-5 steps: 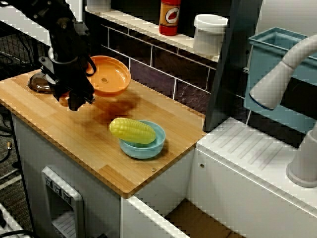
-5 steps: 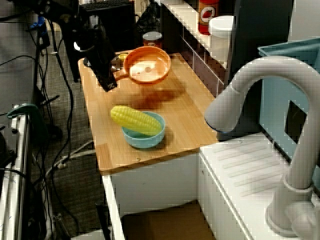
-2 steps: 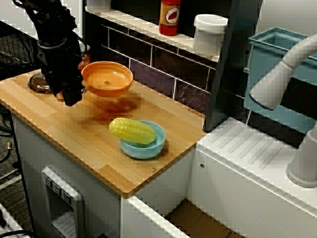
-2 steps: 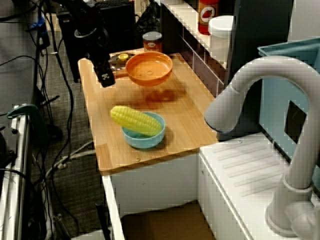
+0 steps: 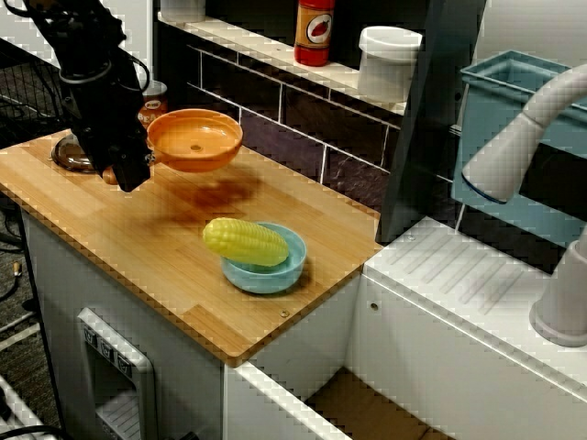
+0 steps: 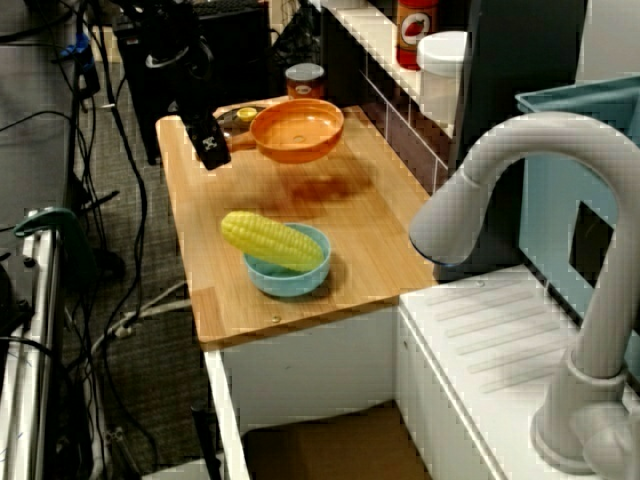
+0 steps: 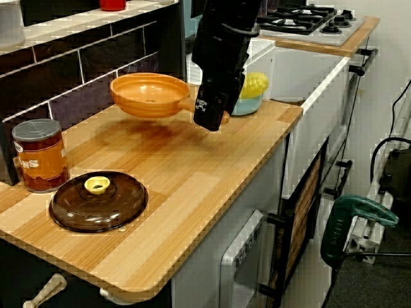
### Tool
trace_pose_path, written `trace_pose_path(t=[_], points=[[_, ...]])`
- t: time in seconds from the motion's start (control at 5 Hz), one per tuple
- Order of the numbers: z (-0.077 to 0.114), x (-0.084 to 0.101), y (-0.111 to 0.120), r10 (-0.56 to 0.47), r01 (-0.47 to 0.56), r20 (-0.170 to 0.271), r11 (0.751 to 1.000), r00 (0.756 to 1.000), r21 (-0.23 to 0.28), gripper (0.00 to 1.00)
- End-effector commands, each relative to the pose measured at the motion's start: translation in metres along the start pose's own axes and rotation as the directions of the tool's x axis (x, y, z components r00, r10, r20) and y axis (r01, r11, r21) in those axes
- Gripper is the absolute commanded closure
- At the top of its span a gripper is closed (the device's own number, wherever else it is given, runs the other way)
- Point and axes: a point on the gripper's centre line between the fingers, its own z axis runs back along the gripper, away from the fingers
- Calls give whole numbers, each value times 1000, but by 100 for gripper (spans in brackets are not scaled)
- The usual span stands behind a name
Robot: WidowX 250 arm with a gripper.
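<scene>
End-of-counter view: orange pan is held clear of the wooden counter by the gripper, fingers clamped on its short handle.
Pan is level, with its whole bowl cantilevered out to the wall side of the fingers and its shadow cast on the boards below. It is judged light, stiff, smooth plastic, probably slippery, so rotation in the grip is to be expected. The handle root is judged the best hold, since the rim is thin and curved. Brown lid lies flat, well apart from the fingers on their near side, with a can just beside it. Blue bowl sits beyond the fingers on the opposite side, with a corn cob resting across it.
</scene>
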Motion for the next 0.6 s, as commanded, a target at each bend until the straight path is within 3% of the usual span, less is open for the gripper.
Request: trace_pose_path(t=[0.0, 0.4], points=[[15, 6, 9, -24, 25, 74, 1000, 997, -7, 100], [34, 11, 6, -35, 39, 87, 998, 996, -47, 100]])
